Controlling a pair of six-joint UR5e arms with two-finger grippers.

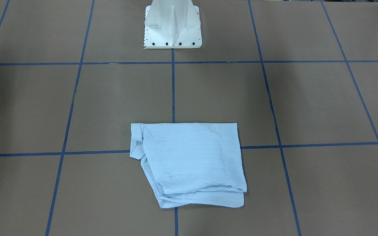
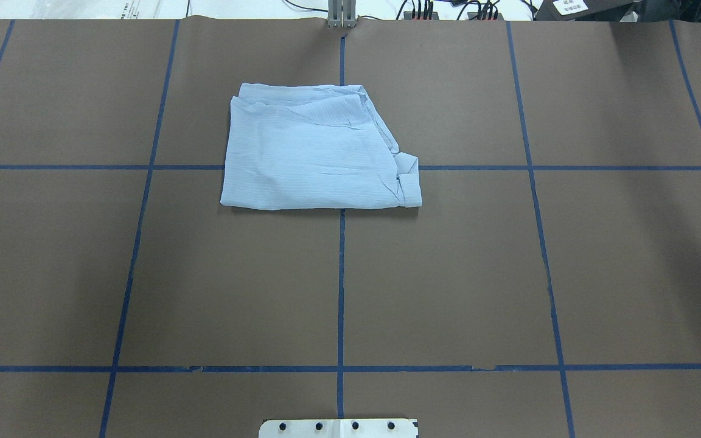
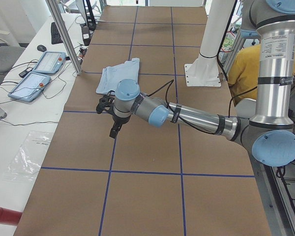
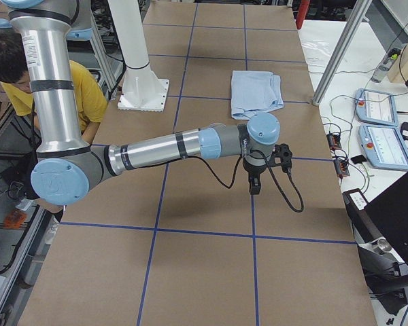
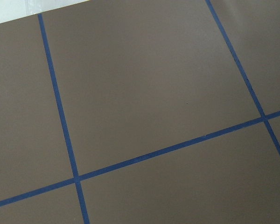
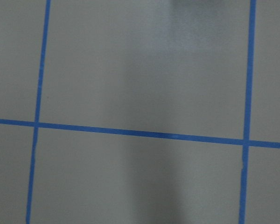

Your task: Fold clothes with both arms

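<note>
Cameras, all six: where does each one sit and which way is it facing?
Front-facing: across the table, looking down at shirt; white base at top.
Overhead: behind robot, looking forward; base edge only.
Left side: table end; left arm, left gripper near.
Right side: opposite end; right arm, right gripper near.
Left wrist: down at taped table; no body.
Right wrist: same.
Shared: first four all show the shirt.
</note>
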